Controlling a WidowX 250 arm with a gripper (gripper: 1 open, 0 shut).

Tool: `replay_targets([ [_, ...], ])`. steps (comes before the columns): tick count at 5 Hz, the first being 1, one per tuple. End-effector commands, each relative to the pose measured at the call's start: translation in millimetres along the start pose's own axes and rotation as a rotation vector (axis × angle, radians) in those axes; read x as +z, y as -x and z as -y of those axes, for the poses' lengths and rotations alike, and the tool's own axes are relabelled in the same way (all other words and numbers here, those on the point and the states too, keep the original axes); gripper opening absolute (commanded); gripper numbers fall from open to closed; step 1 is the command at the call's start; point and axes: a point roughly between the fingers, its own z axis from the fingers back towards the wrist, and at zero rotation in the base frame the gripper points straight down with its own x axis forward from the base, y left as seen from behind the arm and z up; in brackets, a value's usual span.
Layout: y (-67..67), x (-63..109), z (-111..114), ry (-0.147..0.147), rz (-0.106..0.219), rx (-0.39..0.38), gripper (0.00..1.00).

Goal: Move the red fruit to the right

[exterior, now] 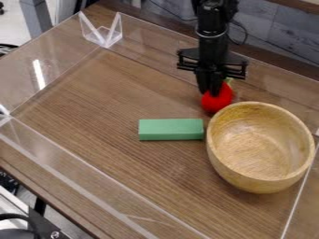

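One end effector, mine [215,86], narrow around the red fruit [217,97], which sits between the green block [171,130] and the surface's [93,116] far side, just beyond the wooden bowl [259,147]. Gripped from above, probably to keep control while shifting it right. Fruit: small, bright red, rounded, leafy green bit at top.

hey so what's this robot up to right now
The robot's gripper is down at the red fruit, its fingers at the top of it. The fruit sits just behind the green block and wooden bowl, outside the bowl. The job is to move it right.
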Motion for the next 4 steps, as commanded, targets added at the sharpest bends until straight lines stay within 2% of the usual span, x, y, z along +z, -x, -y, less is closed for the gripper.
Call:
replay_targets([
  [1, -7.7, 52.0, 4, 0.029, 0.096, -0.013, 0.00],
  [2, 1.6, 86.9, 13, 0.056, 0.134, -0.045, 0.00],
  [3, 26.0, 96.0, 28, 0.083, 0.125, -0.143, 0.00],
  [4, 53.7, 94.3, 45, 0.106, 0.099, -0.255, 0.00],
])
